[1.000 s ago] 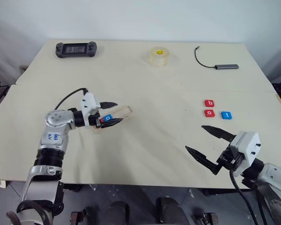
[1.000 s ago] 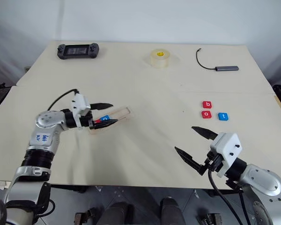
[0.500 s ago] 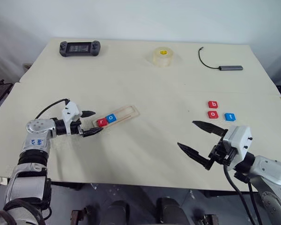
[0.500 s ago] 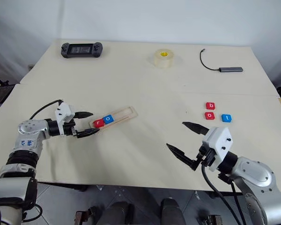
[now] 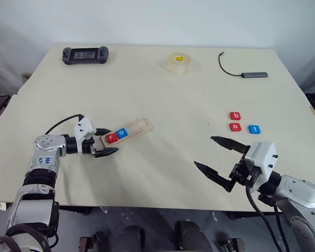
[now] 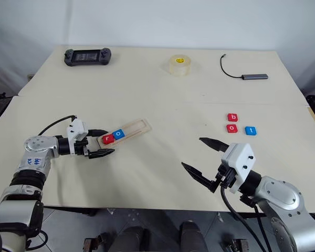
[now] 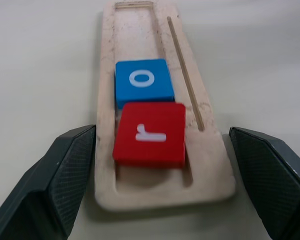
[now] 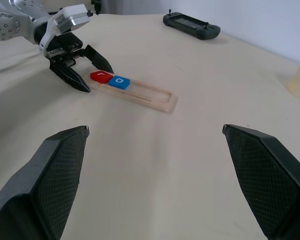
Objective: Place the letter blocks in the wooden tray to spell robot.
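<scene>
Head views: the wooden tray lies on the counter with its long axis running diagonally, and a red r block and a blue o block fill its near-left end. The left end effector sits just at that end, fingers spread, holding nothing. The three loose blocks, a red b, a red o and a blue t, lie well apart from the tray on the robot's right. The right end effector, spread wide and empty, is much the nearer to them; they lie ahead of it, further from the robot. I judge the b comes next, and it suits the right arm.

Left wrist view: the tray runs straight away from the fingers, which straddle its near end without touching the blocks. It shows that the r sits slightly askew next to the o, which the head views cannot resolve.

Right wrist view: it looks across the counter at the tray and the left end effector, so the loose blocks lie off its line of aim.
</scene>
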